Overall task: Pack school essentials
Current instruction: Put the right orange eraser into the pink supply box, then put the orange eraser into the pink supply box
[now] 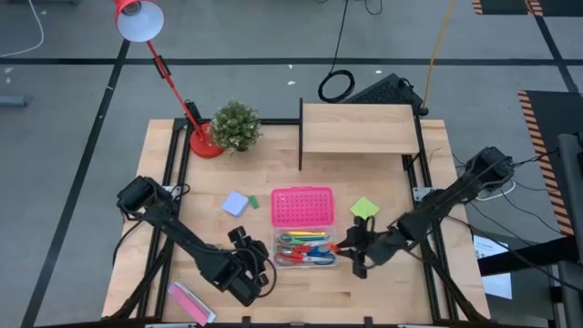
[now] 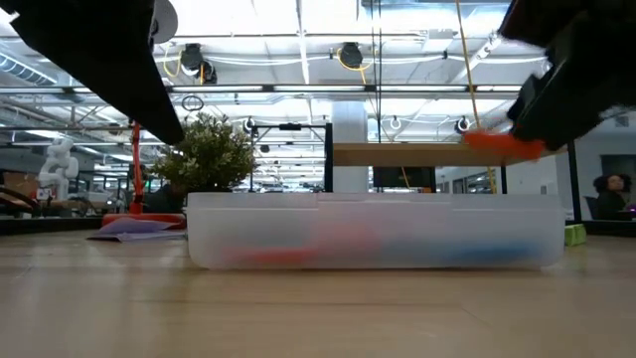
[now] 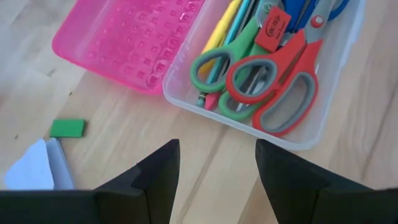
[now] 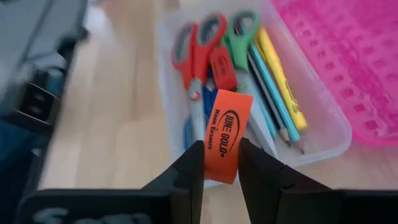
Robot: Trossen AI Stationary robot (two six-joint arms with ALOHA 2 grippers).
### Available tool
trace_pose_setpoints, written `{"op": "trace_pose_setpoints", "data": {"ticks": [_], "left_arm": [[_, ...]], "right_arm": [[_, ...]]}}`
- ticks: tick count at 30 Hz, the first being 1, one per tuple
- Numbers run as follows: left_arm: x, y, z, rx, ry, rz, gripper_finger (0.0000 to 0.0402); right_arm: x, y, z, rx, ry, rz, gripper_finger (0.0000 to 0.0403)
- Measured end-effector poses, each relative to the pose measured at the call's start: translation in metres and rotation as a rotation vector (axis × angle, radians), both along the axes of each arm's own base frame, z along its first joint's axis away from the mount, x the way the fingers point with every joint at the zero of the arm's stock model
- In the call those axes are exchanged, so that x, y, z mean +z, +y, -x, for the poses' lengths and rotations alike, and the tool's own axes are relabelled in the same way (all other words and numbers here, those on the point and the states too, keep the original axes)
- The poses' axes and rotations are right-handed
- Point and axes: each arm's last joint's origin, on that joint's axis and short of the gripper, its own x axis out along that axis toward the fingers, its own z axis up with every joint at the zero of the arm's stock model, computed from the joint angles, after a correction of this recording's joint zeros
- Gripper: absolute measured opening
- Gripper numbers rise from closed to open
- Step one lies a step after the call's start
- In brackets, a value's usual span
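Right wrist view: right gripper (image 4: pixel 221 165) pinches an orange eraser (image 4: pixel 227 134) marked "JUNE GOLD – Neon Erasers", held above the clear box (image 4: pixel 186 124) — inside lie red scissors (image 4: pixel 199 53), green scissors (image 4: pixel 244 28), a second red eraser (image 4: pixel 222 67) and pencils (image 4: pixel 277 84). Left gripper (image 3: pixel 217 171), fingers spread wide and holding nothing, hovers just beside the box over the light wooden table (image 1: pixel 383 301). The pink perforated lid (image 1: pixel 301 207) is touching the box. Low view: ceiling lights, a potted plant (image 2: pixel 207 154), and a red lamp (image 1: pixel 159 68) behind.
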Motion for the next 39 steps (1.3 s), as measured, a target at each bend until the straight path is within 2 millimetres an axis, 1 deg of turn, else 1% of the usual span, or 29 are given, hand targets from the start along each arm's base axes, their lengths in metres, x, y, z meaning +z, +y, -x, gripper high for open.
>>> {"op": "trace_pose_setpoints", "data": {"ticks": [2,7,11,15,21,23,25,28,30,32,34,36,39], "left_arm": [[0.0,-0.001,0.001,0.007,-0.007,0.007,0.0214],[0.0,-0.004,0.003,0.012,-0.015,0.015,0.0214],[0.0,-0.006,0.004,0.009,-0.016,0.015,0.0214],[0.0,-0.006,0.007,0.022,-0.02,0.007,0.0214],[0.0,-0.011,0.016,-0.017,0.013,-0.04,0.0214],[0.005,-0.008,0.024,-0.061,0.091,-0.074,0.0214],[0.02,0.001,0.032,-0.058,0.142,-0.058,0.0214],[0.044,0.011,0.042,-0.052,0.118,-0.02,0.0214],[0.056,0.014,0.046,-0.1,0.102,-0.008,0.0214],[0.064,0.016,0.053,-0.166,0.116,0.002,0.0214],[0.064,0.018,0.059,-0.234,0.172,0.02,0.0214],[0.061,0.02,0.063,-0.254,0.215,0.04,0.0214],[0.055,0.023,0.067,-0.17,0.227,0.101,0.0214]], "right_arm": [[-0.003,-0.001,-0.008,0.018,0.027,0.007,0.0078],[-0.001,0.004,-0.03,0.093,0.027,0.057,0.0078],[-0.002,0.007,-0.039,0.133,0.05,0.085,0.008],[-0.005,0.009,-0.04,0.161,0.069,0.095,0.0105],[-0.004,0.009,-0.041,0.161,0.065,0.089,0.0164],[-0.004,0.009,-0.041,0.161,0.065,0.09,0.018],[-0.003,0.009,-0.041,0.167,0.057,0.098,0.019],[0.004,0.008,-0.04,0.17,0.028,0.093,0.0197],[0.009,0.009,-0.038,0.179,0.014,0.087,0.0198],[0.014,0.012,-0.035,0.194,-0.006,0.076,0.0198],[0.019,0.016,-0.031,0.22,-0.022,0.077,0.0198],[0.023,0.02,-0.026,0.249,-0.037,0.088,0.0198],[0.029,0.024,-0.02,0.248,-0.061,0.108,0.0198]]}}
